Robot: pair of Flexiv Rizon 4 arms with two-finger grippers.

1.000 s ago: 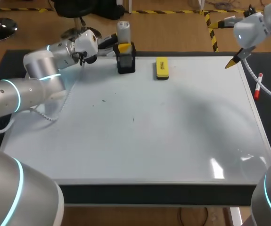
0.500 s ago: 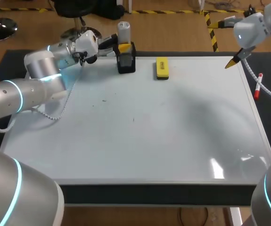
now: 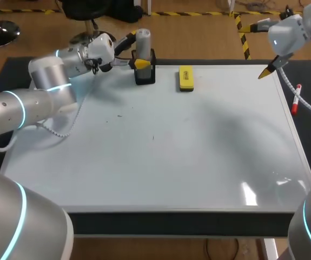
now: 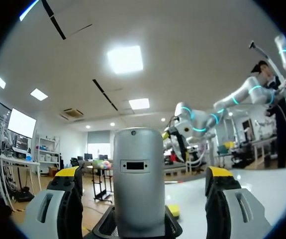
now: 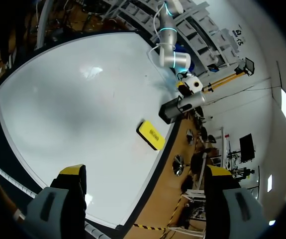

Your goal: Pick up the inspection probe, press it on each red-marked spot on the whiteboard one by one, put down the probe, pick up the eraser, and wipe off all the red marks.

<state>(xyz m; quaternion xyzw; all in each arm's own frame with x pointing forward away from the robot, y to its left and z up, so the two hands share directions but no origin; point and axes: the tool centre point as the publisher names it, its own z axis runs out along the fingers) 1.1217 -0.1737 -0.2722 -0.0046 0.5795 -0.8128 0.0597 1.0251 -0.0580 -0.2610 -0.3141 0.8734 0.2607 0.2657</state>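
The grey inspection probe (image 3: 143, 39) stands upright in its black holder (image 3: 144, 75) at the far edge of the whiteboard (image 3: 171, 157). My left gripper (image 3: 136, 52) is open around the probe (image 4: 139, 181), with a gap on each side between its fingers (image 4: 68, 199) and the probe. The yellow eraser (image 3: 186, 77) lies just right of the holder. My right gripper (image 3: 267, 71) hangs open and empty above the board's far right corner; in its wrist view (image 5: 145, 199) the eraser (image 5: 152, 134) and holder (image 5: 170, 110) lie ahead. I see no red marks, only two tiny dark specks.
A red marker pen (image 3: 295, 105) lies on the black mat off the board's right edge. My left arm (image 3: 47, 81) stretches over the board's far left corner.
My left gripper has opened and let go of the probe, which now stands in the holder. The right arm has not moved.
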